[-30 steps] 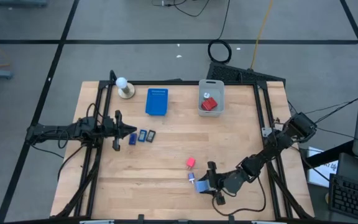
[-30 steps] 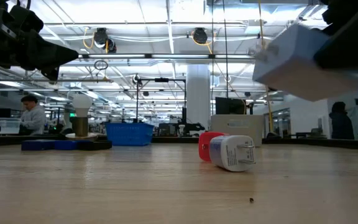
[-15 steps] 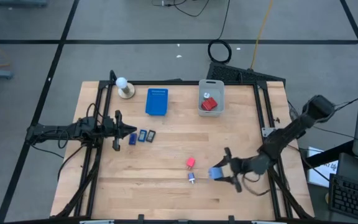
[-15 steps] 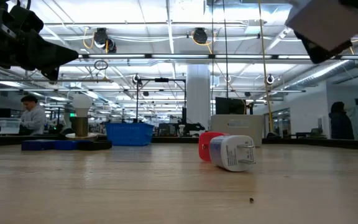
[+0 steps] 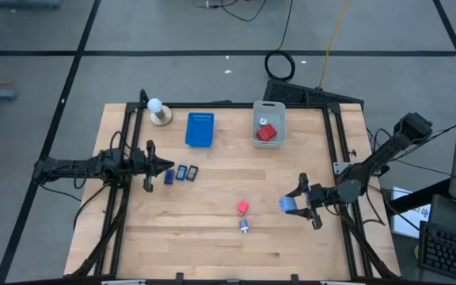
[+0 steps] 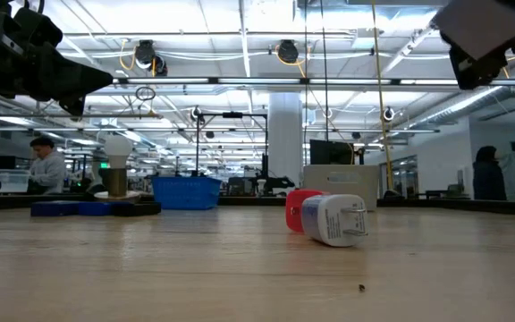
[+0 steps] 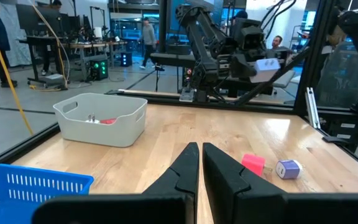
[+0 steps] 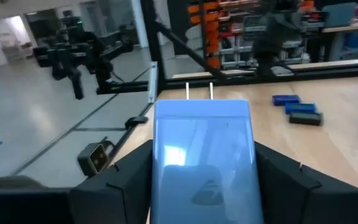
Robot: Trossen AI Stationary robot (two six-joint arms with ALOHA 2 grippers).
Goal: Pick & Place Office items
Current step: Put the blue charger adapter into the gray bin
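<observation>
Light-blue, a two-pronged plug block (image 8: 202, 152) sits clamped in the right gripper (image 5: 298, 204), lower right above the counter (image 5: 212, 237), seemingly lifted for carrying to the grey bin (image 5: 269, 124). The left gripper (image 5: 167, 167), fingers pressed together, waits at centre left.

three dark-blue rectangles (image 5: 180, 173), one red block (image 5: 243, 207), one light-blue plug (image 5: 245, 227), one grey bin (image 5: 269, 124)

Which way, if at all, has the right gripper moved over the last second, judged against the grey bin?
Yes. The right gripper, shut on the light-blue charger, has moved right and toward the grey bin at the table's far edge.
</observation>
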